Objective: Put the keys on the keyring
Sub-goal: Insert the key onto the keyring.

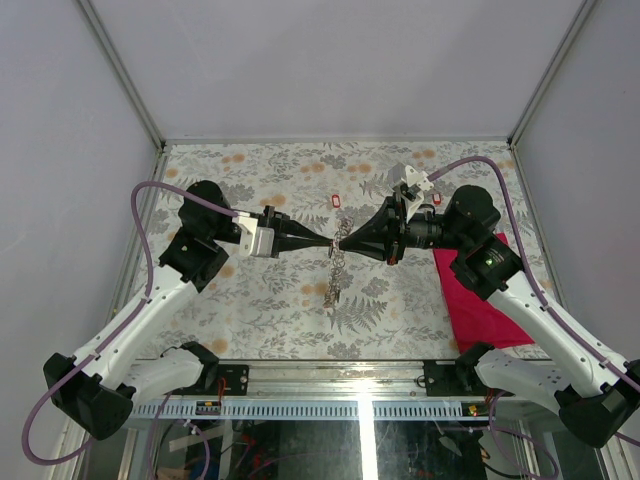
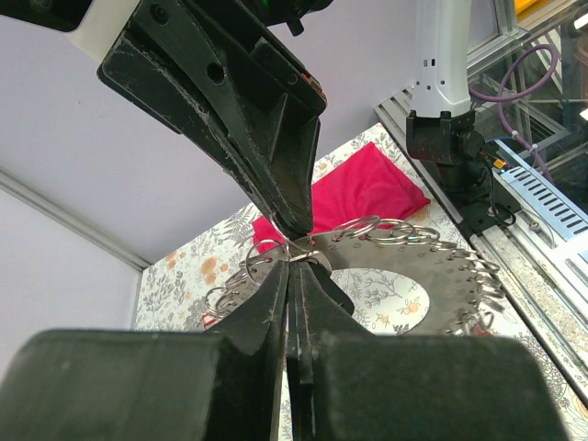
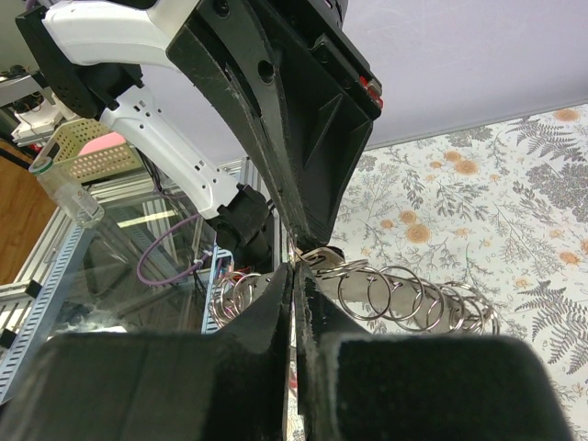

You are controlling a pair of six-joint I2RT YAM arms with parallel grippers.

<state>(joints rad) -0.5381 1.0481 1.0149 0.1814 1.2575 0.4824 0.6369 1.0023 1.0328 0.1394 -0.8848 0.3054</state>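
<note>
The keyring (image 1: pixel 335 272) is held hanging over mid-table (image 1: pixel 250 300), pinched at its top by the clenched left gripper (image 1: pixel 326 243) and right gripper (image 1: pixel 344 243). Both grips should be kept steady and untwisted while one loop is parted for a red key (image 1: pixel 335 200).

**Top external view:** fixed high behind the arm bases at 6 o'clock, looking down over the whole tabletop (image 1: pixel 270 300).
**Left wrist view:** close range, sighting along the left fingers (image 2: pixel 262 317) toward 3 o'clock, with the red cloth (image 2: pixel 358 188) beyond.
**Right wrist view:** close range, sighting along the right fingers (image 3: pixel 266 317) toward 9 o'clock.
All three views share the keyring (image 1: pixel 335 282) above mid-tabletop.
</note>
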